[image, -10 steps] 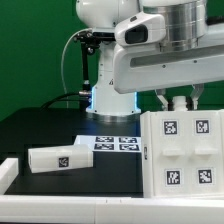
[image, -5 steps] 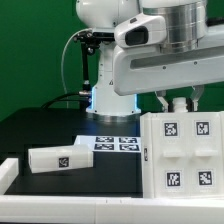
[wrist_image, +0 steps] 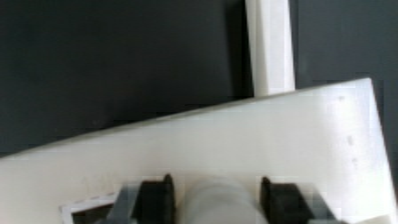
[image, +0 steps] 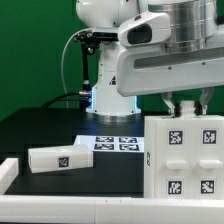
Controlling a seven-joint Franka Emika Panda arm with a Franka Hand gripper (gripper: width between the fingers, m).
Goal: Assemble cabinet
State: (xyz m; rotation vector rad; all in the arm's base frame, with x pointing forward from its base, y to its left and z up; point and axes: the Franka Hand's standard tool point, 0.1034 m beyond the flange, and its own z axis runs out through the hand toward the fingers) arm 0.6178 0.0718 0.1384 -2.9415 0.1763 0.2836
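The cabinet body (image: 186, 158), a big white box with four square black-and-white tags on its face, stands upright at the exterior view's right. My gripper (image: 188, 103) comes down on a small white round neck on its top, a finger on either side, and is shut on it. In the wrist view the black fingers (wrist_image: 157, 196) clamp a white rounded part of the body (wrist_image: 196, 140), which fills about the lower half of that view; my gripper (wrist_image: 217, 198) is centred on it. A smaller white cabinet panel (image: 60, 157) with one tag lies flat on the black table at the exterior view's left.
The marker board (image: 118, 144) lies flat in front of the robot base (image: 112, 100). A white rail (image: 60, 205) runs along the table's front and left edges; a white strip (wrist_image: 267, 45) shows in the wrist view. A green wall is behind.
My gripper and the cabinet body have shifted toward the exterior view's right by a small step. The small panel and the marker board have not moved.
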